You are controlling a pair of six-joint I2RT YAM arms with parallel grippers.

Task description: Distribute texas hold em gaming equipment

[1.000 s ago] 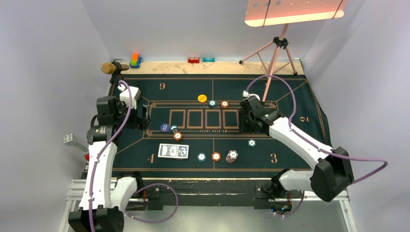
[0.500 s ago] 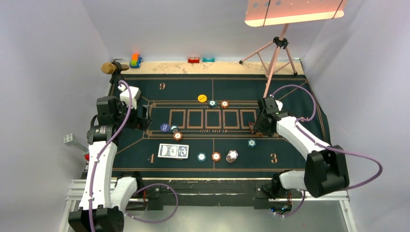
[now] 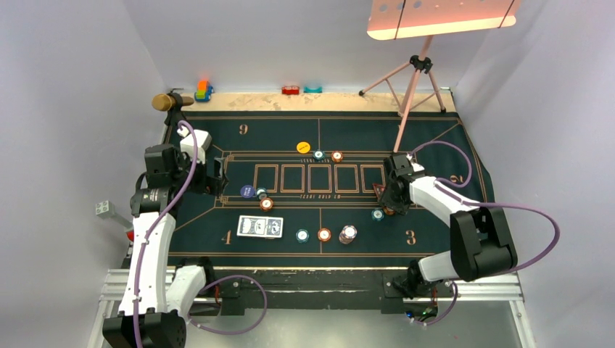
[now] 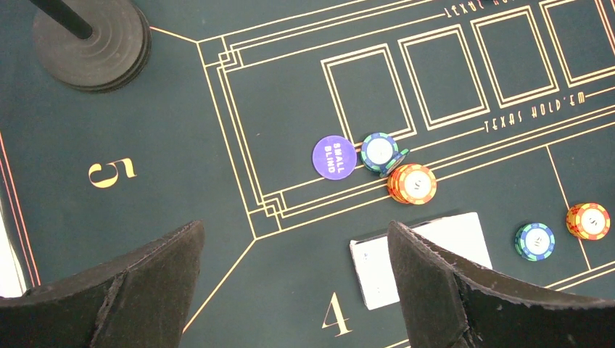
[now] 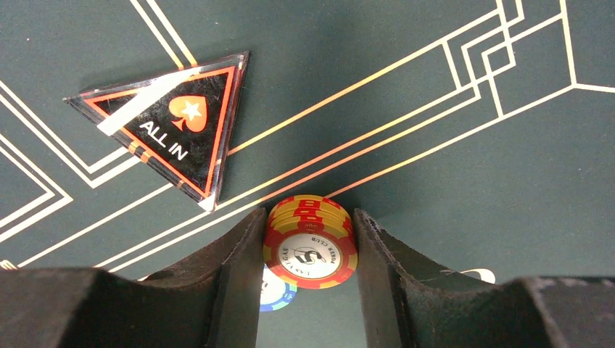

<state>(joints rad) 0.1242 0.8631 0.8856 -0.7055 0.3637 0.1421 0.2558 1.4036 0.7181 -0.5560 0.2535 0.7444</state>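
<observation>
My right gripper (image 5: 310, 255) is opening around a small stack of red-and-yellow chips (image 5: 310, 250), resting on the mat. A teal chip (image 5: 275, 293) lies partly under it. The red-edged "ALL IN" triangle (image 5: 178, 130) lies flat just beyond the fingers. In the top view the right gripper (image 3: 389, 203) hangs just right of the triangle (image 3: 378, 190) and the teal chip (image 3: 378, 214). My left gripper (image 4: 294, 290) stands open near the "5" marking, nothing between its fingers. The playing cards (image 4: 377, 272) lie beside its right finger. Beyond them sit the purple small-blind disc (image 4: 333, 156), a teal chip (image 4: 379, 151) and an orange chip stack (image 4: 413, 183).
A yellow disc (image 3: 303, 147) and two chips (image 3: 318, 154) (image 3: 337, 156) sit at the far side. Chips (image 3: 302, 235) (image 3: 324, 234) and a grey stack (image 3: 348, 233) lie near the front. A tripod (image 3: 413, 80) stands back right, toys (image 3: 204, 90) along the back edge, a black round base (image 4: 91, 43) back left.
My right gripper has swung right and toward the near edge, away from the card boxes, leaving the red triangle partly in sight. The left arm has not moved.
</observation>
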